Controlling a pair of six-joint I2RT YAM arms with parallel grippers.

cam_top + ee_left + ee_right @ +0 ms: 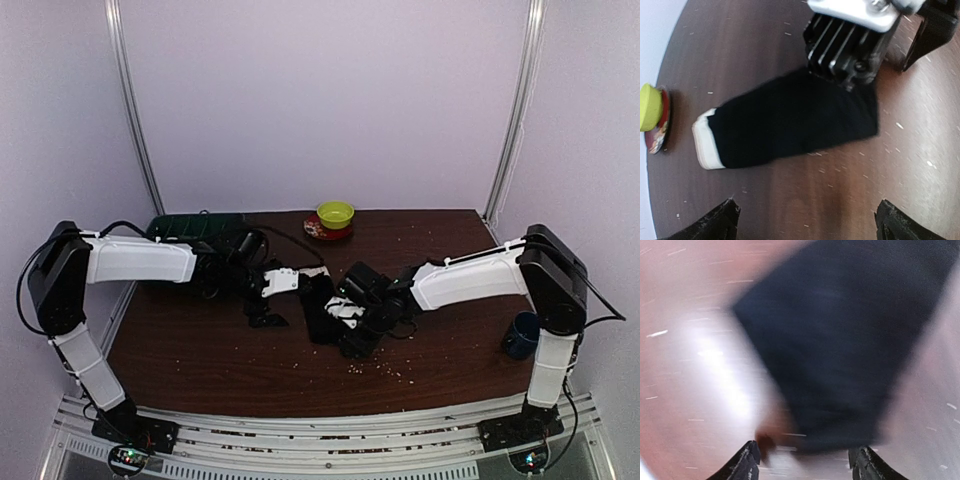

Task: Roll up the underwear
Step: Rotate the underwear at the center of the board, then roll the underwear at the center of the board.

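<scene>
The plain black underwear (795, 117) lies flat on the brown table, folded into a strip with its white band (705, 142) at the end nearer the bowl. It shows between the two arms in the top view (320, 312). My left gripper (807, 222) is open and empty, hovering just short of the strip's long edge (268, 318). My right gripper (805, 465) is open over the blurred black fabric (840, 340) at the strip's other side (348, 335); its body shows in the left wrist view (855, 40). I cannot make out the strapped garment.
A green bowl (335, 212) on a red plate (322, 230) stands at the back middle and shows in the left wrist view (649, 107). A dark green tray (195, 226) is at the back left. A blue mug (520, 335) is at the right edge. Crumbs dot the table (440, 370).
</scene>
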